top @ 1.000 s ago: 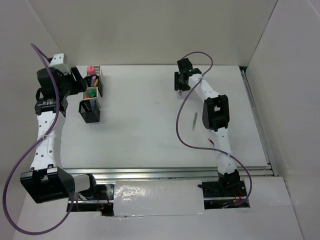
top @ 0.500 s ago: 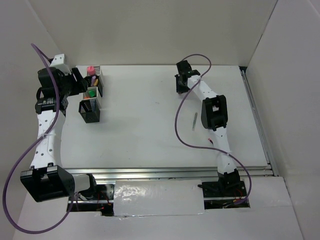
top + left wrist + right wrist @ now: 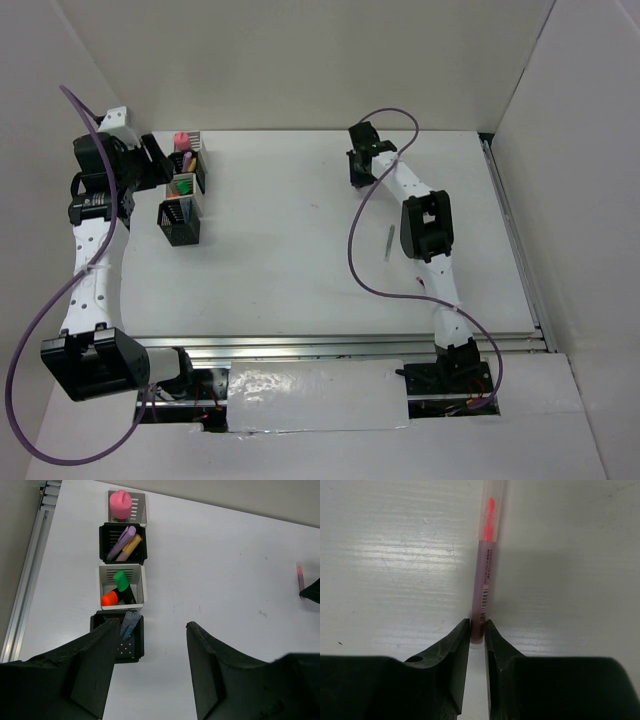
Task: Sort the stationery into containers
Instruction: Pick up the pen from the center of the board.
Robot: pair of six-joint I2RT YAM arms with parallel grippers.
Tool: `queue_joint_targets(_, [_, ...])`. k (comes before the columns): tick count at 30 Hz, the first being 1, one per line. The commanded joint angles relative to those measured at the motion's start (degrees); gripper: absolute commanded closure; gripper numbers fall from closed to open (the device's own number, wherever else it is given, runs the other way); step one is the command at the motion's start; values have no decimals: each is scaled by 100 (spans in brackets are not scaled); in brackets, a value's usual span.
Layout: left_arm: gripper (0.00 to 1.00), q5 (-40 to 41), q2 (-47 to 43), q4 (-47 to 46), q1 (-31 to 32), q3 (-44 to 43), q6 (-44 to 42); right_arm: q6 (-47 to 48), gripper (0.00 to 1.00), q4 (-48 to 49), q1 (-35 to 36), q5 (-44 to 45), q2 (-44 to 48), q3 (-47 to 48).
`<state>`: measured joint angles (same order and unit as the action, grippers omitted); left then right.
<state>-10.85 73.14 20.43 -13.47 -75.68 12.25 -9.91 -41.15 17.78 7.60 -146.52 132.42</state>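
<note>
1. At the far right-hand part of the bench (image 3: 280, 260), the right gripper (image 3: 477, 630) is down on the surface with its jaws nearly together, clamped on the near end of a red pen (image 3: 485, 575).
2. The pen lies flat. Its long axis runs straight out ahead of the gripper, so the jaws pinch across its width at one tip and most of its length sticks forward.
3. The containers (image 3: 121, 585), a row of four mesh cups, stand well apart from this pen at the bench's far left.
4. The left gripper (image 3: 152, 630) hangs high up, to the left of that row, jaws apart and empty. It is much the nearer arm to the cups.
5. A grey pen (image 3: 390, 243) lies loose beside the right arm.
6. Judgement: with an end grip, the pen may droop or swivel when lifted.
</note>
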Motion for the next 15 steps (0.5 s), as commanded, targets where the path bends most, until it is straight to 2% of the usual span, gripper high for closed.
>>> queue_joint_targets(1, [32, -136, -46, -74, -50, -298, 49, 51, 76, 1, 85, 84, -44, 65])
queue_joint_targets(4, [32, -154, -55, -47, -59, -325, 40, 77, 83, 1, 85, 41, -44, 56])
queue_joint_targets(6, [32, -171, -81, -47, -68, -325, 41, 77, 92, 1, 85, 40, -44, 56])
queue_joint_targets(7, [32, -172, -90, -47, -76, -325, 58, 77, 100, -7, 94, 23, -44, 56])
queue_joint_targets(12, [32, -250, -125, -74, -120, -237, 102, 174, 100, -156, 146, -153, -17, 100])
queue_joint_targets(15, [31, -539, -178, -91, -199, -132, 93, 332, 100, -35, 366, -241, 245, -302])
